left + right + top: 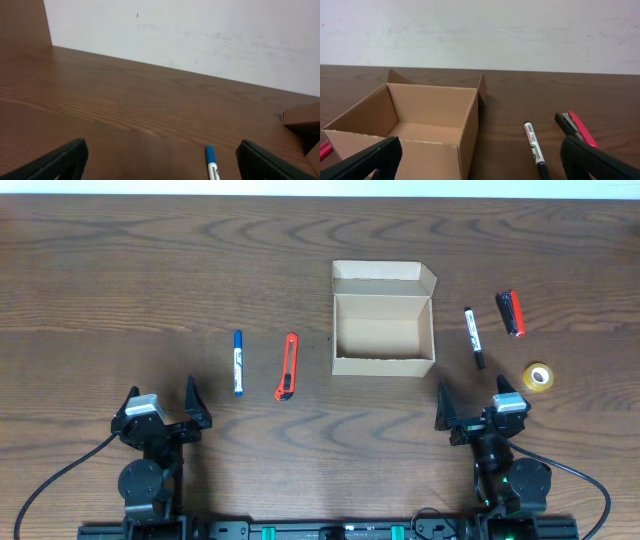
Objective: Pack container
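Observation:
The container (383,330) is a tan cardboard box standing open and empty at the table's middle, its flap lid folded back; it fills the left of the right wrist view (415,125). Left of it lie a blue marker (238,362) (212,162) and an orange-red utility knife (288,366). To its right lie a black marker (473,336) (535,147), a red-and-black stapler (511,312) (576,129) and a yellow tape roll (538,377). My left gripper (163,403) (160,162) and right gripper (474,401) (480,160) both stand open near the front edge, holding nothing.
A white wall rises behind the table's far edge (520,73). Bare wood (150,270) stretches across the back left. The arm bases (145,480) sit at the front edge, with cables trailing from them.

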`<state>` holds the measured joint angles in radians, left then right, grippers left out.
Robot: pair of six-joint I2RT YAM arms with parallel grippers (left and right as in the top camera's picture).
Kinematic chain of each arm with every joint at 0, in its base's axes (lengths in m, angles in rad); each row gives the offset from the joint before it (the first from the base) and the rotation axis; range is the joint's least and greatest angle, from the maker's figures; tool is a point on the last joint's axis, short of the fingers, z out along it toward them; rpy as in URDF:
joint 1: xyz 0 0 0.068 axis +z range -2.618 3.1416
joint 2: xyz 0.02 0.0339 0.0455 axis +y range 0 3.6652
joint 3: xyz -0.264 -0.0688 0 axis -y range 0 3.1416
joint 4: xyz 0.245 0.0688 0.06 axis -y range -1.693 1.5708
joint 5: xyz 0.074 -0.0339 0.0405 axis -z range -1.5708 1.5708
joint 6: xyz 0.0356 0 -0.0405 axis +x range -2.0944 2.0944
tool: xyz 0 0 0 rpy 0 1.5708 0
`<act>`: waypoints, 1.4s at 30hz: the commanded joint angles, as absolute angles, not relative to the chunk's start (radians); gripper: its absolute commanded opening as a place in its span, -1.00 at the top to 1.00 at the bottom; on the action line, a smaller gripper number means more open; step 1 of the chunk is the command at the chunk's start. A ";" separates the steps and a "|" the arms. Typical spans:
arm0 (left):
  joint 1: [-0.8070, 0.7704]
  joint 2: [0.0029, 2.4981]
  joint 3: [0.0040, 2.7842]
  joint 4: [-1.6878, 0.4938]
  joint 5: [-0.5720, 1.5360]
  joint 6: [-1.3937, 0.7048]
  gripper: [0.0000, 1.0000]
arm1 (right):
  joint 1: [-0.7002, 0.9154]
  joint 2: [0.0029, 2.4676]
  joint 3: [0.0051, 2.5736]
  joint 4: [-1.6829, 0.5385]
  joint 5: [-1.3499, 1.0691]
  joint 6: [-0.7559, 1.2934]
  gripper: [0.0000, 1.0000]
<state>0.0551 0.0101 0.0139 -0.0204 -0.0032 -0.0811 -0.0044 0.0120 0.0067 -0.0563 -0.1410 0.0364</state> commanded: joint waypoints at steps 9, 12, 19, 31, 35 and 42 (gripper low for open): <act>0.052 0.004 0.005 -0.075 -0.026 -0.074 -0.91 | 0.001 0.006 0.006 -0.062 -0.136 0.021 -0.99; 0.052 0.004 0.005 -0.075 -0.026 -0.074 -0.91 | 0.001 0.006 0.006 -0.062 -0.136 0.021 -0.98; 0.052 0.004 0.005 -0.075 -0.026 -0.074 -0.91 | 0.001 0.006 0.006 -0.062 -0.136 0.021 -0.98; 0.052 0.004 0.005 -0.075 -0.026 -0.074 -0.91 | 0.001 0.006 0.006 -0.062 -0.136 0.021 -0.99; 0.052 0.004 0.005 -0.075 -0.026 -0.074 -0.91 | 0.001 0.006 0.006 -0.041 -0.119 0.020 -0.98; 0.052 0.004 0.005 -0.075 -0.026 -0.074 -0.91 | 0.001 0.006 0.006 -0.004 -0.237 0.022 -0.99</act>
<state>0.0551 0.0101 0.0139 -0.0200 -0.0032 -0.0811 -0.0048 0.0120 0.0067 -0.0254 -0.1593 0.0364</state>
